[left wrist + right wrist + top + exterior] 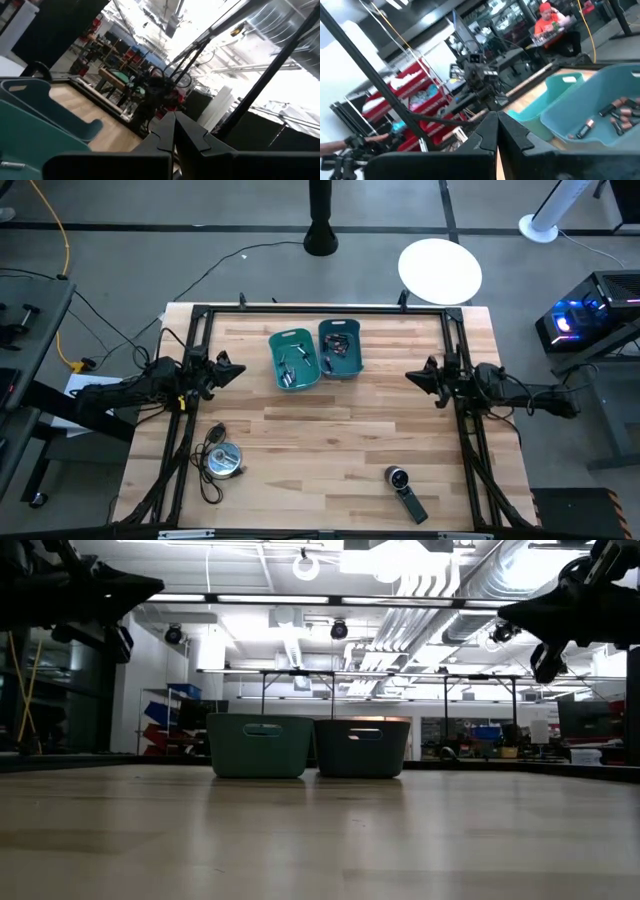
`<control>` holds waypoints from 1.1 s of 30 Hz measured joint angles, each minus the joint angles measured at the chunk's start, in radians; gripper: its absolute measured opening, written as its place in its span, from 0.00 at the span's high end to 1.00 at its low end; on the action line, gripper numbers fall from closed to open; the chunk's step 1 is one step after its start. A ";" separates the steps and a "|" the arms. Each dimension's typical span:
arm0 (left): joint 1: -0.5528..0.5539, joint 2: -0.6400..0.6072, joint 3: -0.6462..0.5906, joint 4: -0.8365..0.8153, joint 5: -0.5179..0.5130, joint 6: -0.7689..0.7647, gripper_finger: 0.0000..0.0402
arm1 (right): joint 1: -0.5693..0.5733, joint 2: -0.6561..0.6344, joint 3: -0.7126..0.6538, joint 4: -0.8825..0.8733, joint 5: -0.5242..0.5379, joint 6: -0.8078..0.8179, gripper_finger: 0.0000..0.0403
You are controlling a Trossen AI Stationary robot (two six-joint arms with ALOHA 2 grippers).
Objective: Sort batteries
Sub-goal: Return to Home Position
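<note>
Closest to each wrist lens are my own fingers. The left gripper (pixel 174 124) is pressed together with nothing between its tips, and the right gripper (pixel 497 119) is the same (both empty, touching nothing). In the high view both hang above the side edges of the table (pixel 330 440), well apart from the bins.

The batteries (pixel 614 111) lie inside the green bin (pixel 294 360) and the blue bin (pixel 340 347), which stand side by side at the far middle of the table. I see no loose cell on the bare wood, though one so small could escape me.

What could go wrong now, as I judge it:
- A careless swing could clip the black frame (pixel 320 307), since both arms sit right at its side rails.
- A cell may be in the wrong bin (I cannot check every one from here).
- I might mistake the silver disc (pixel 222 460) or the black gadget (pixel 405 492) for leftover work.
</note>
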 joint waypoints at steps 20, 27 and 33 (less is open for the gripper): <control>-0.160 0.000 0.000 -0.081 0.051 0.432 1.00 | 0.000 0.009 0.000 -0.058 -0.002 0.000 1.00; -0.170 0.000 0.000 -0.217 0.051 0.698 1.00 | 0.000 0.009 0.000 -0.065 -0.002 -0.001 1.00; -0.175 0.005 0.001 -0.229 0.047 0.691 1.00 | 0.000 0.009 0.000 -0.082 -0.001 -0.001 1.00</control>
